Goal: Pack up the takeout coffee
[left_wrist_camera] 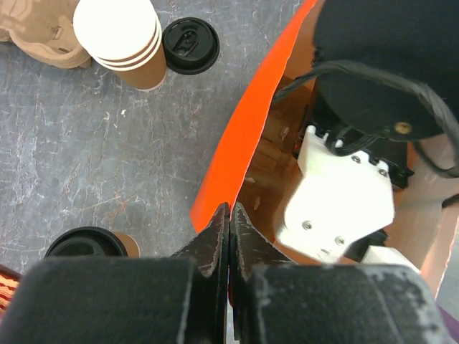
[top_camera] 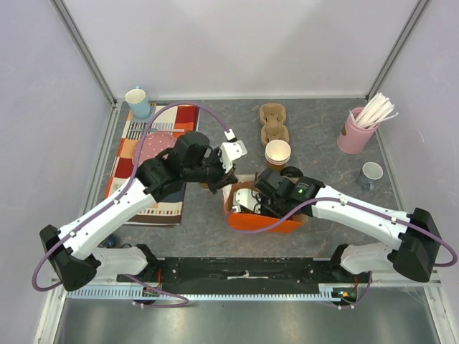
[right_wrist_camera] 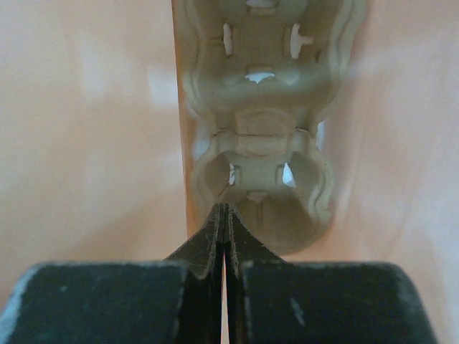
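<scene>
I see bright, even overhead light and soft shadows; my right wrist view glows orange, with the black right hand (right_wrist_camera: 224,211) slightly blurred.

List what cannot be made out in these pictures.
Coffee: left wrist view, lower part hidden by the body of the left gripper.
Bag: top view, its inside covered by the right arm.
Carrier: right wrist view, top cut off by the edge; whether the right gripper pinches it is unclear.

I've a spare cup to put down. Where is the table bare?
Bare table lies between the cup carrier and the pink holder, and, under a cable, between the striped cloth and the carrier. It is crowded around the cup stack, loose lid and orange bag.
</scene>
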